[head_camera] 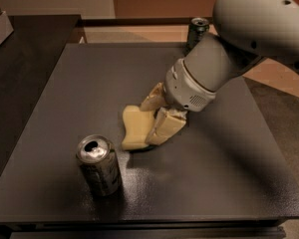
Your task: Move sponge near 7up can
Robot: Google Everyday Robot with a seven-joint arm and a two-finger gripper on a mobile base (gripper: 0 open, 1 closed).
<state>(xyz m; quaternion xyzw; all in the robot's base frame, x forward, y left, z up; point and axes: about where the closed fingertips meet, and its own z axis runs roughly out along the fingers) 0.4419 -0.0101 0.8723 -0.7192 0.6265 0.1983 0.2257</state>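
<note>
The sponge [133,127] is a pale yellow foam block near the middle of the dark table [65,83], tilted with its lower end close to the surface. My gripper [157,117] comes in from the upper right and is shut on the sponge's right side, cream fingers [164,126] on either side of it. The 7up can [98,166] stands upright at the front left, silvery with an opened lid. The sponge's lower end is a short gap up and right of the can.
A darker green can [196,31] stands at the table's far edge, behind my arm [239,44]. A second dark surface [20,49] lies to the left. The table's front edge runs just below the 7up can.
</note>
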